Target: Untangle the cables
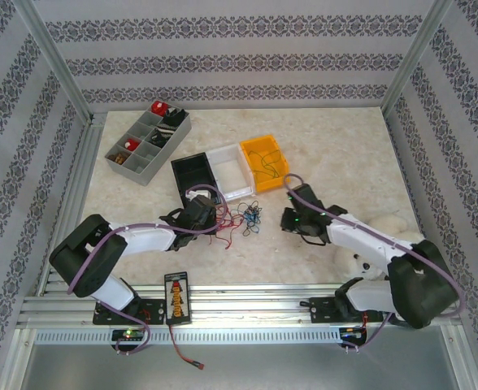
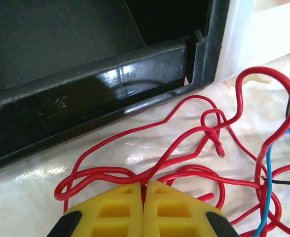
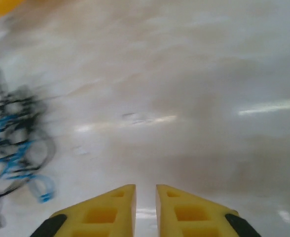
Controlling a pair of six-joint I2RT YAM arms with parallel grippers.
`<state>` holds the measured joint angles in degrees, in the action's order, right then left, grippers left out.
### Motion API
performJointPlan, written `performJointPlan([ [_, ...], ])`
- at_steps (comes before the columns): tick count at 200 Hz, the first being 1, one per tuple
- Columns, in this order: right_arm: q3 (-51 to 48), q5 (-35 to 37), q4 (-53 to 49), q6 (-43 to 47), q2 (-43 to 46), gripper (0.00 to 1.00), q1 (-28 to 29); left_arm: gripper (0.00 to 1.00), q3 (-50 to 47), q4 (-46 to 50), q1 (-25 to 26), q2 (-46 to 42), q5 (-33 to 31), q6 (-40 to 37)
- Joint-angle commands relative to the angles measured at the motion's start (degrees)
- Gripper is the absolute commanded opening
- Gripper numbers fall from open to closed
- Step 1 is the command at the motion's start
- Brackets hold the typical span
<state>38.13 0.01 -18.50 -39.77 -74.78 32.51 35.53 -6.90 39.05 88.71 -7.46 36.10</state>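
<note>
**Left fingers pinched on red strands beside the black bin; right fingers slightly apart, empty**

The cables (image 1: 244, 218) are a loose snarl of thin flexible wires in red, blue and black. They lie on the table (image 1: 345, 154), mid-scene, between the two grippers and just near of the bins. The tabletop is pale, glossy and marbled, with glare streaks.

In the left wrist view the cables (image 2: 213, 134) are mostly red, smooth and round, looping and crossing with a small twist near the middle. One blue and one black strand run at the right edge. The left gripper (image 2: 143, 185) has yellow ribbed plastic fingers pressed together with no gap, and red strands run into the seam, so it is clamped on them. From above, the left gripper (image 1: 200, 213) sits at the left side of the tangle.

The black bin (image 2: 86, 98) is glossy hard plastic with a scuffed wall. It sits right behind the wires and blocks the far side. In the top view the black bin (image 1: 192, 157) stands in a row with a clear-white bin (image 1: 227, 154) and an orange bin (image 1: 255, 145). The orange bin has thin dark wires inside.

The right gripper (image 3: 145, 190) shows a narrow gap between its yellow fingers with nothing in it, over bare table. That view is blurred, with blue and black cables (image 3: 17, 143) smeared at its left. From above, the right gripper (image 1: 291, 218) is right of the tangle, apart from it.

A grey divided tray (image 1: 141, 172) sits far left, holding red and black bits. A black board (image 1: 176, 294) with yellow and red marks lies at the near edge, and a red lead (image 1: 182, 351) with a red plug is below it. Purple cables run along both arms.
</note>
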Motion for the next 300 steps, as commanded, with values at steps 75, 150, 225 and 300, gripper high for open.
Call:
performJointPlan([
  [75, 13.78, 4.84, 1.28, 6.82, -13.01, 0.38, 11.27, 0.0, -0.5, 2.91, 0.42, 1.56, 2.61, -2.52],
  [150, 18.07, 3.09, 1.98, 7.71, -21.46, 0.35, 11.88, 0.0, -0.55, 2.94, 0.42, 1.56, 2.63, -2.61],
  [225, 13.34, 11.2, 1.4, 1.91, -18.26, 0.0, 10.83, 0.0, 0.19, 7.13, 0.42, 1.6, -2.56, -0.3],
  [300, -0.59, 8.32, 2.38, -13.01, -8.16, 0.0, -3.02, 0.0, 1.25, 13.43, 0.42, 2.11, -8.22, 2.81],
])
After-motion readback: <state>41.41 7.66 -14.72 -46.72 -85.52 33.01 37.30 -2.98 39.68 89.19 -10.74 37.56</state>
